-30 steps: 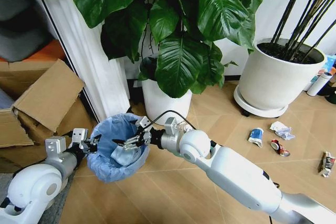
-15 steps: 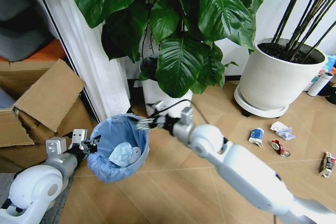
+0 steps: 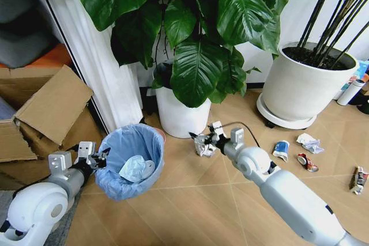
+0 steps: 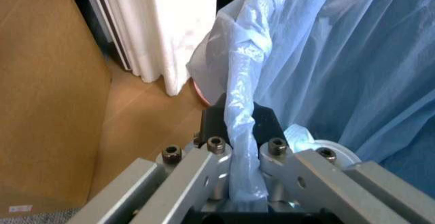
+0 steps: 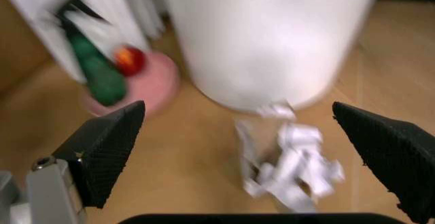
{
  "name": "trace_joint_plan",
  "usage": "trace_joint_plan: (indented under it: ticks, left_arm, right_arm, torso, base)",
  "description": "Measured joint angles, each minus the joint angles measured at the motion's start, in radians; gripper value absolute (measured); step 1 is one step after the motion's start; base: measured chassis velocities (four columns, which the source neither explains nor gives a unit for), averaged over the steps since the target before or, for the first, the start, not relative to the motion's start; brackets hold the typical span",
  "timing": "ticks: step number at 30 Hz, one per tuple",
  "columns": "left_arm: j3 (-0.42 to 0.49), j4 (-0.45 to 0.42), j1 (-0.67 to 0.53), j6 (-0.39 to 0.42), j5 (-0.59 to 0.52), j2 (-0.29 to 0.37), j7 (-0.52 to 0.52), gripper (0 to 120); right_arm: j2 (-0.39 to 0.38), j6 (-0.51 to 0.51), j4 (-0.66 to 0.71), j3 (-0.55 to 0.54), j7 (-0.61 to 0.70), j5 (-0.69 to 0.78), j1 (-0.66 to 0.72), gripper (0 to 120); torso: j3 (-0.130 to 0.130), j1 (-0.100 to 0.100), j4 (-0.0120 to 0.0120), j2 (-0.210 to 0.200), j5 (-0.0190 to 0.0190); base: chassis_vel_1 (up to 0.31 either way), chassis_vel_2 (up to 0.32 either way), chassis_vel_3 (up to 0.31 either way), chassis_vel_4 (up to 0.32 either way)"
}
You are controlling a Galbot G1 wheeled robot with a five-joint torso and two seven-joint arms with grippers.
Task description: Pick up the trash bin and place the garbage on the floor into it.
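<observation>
Chevron-boarded floor (image 3: 190,200) beneath potted plants. Left pincer (image 3: 92,156) clenched on the blue liner at the trash bin (image 3: 130,159) rim, steadying it so that it can receive litter. Right pincer (image 3: 204,142), jaws spread and empty, has withdrawn from over the bin toward a crumpled paper wad (image 5: 289,170) beside the white pot (image 3: 179,113). More garbage (image 3: 297,151) lies rightward.

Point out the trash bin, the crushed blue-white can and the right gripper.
trash bin (image 3: 113,184): head view, front of its blue bag.
crushed blue-white can (image 3: 281,150): head view, its middle.
right gripper (image 3: 203,143): head view, between its fingertips.
</observation>
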Motion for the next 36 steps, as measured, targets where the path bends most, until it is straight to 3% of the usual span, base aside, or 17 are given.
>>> trace_joint_plan:
  ticks: [4, 7, 11, 23, 31, 36]
  left_arm:
    - [-0.004, -0.008, 0.006, -0.001, 0.001, 0.001, 0.000, 0]
    - [-0.004, -0.010, 0.008, -0.002, 0.003, -0.001, 0.001, 0]
    - [-0.002, -0.010, 0.008, -0.003, 0.008, -0.005, 0.003, 0]
    - [0.000, -0.012, 0.013, -0.008, 0.019, -0.017, 0.012, 0]
    - [0.004, -0.014, 0.012, -0.011, 0.020, -0.016, 0.019, 0]
    - [0.007, -0.011, 0.010, -0.013, 0.021, -0.016, 0.023, 0]
  right_arm:
    - [0.068, 0.044, -0.115, -0.009, -0.021, -0.060, 0.029, 100]
    - [0.165, 0.078, -0.248, -0.022, -0.029, -0.110, 0.075, 100]
    - [0.218, 0.079, -0.336, -0.030, -0.021, -0.135, 0.110, 100]
    - [0.278, 0.054, -0.497, -0.015, 0.036, -0.166, 0.163, 100]
    - [0.334, 0.100, -0.678, 0.014, -0.016, -0.255, 0.220, 100]
    - [0.350, 0.105, -0.723, 0.031, -0.035, -0.288, 0.229, 100]
  torso:
    - [0.000, 0.000, 0.0002, 0.000, -0.0003]
    - [0.000, 0.000, 0.0005, 0.000, -0.0002]
    - [0.000, 0.000, 0.0005, 0.000, -0.0003]
    - [0.000, 0.000, 0.0002, 0.000, -0.0004]
    - [0.000, 0.000, 0.0003, 0.000, -0.0003]
    - [0.000, 0.000, 0.0002, 0.000, -0.0003]
  base:
    - [0.000, 0.000, 0.000, 0.000]
    - [0.000, 0.000, 0.000, 0.000]
    - [0.000, 0.000, 0.000, 0.000]
    - [0.000, 0.000, 0.000, 0.000]
    - [0.000, 0.000, 0.000, 0.000]
    - [0.000, 0.000, 0.000, 0.000]
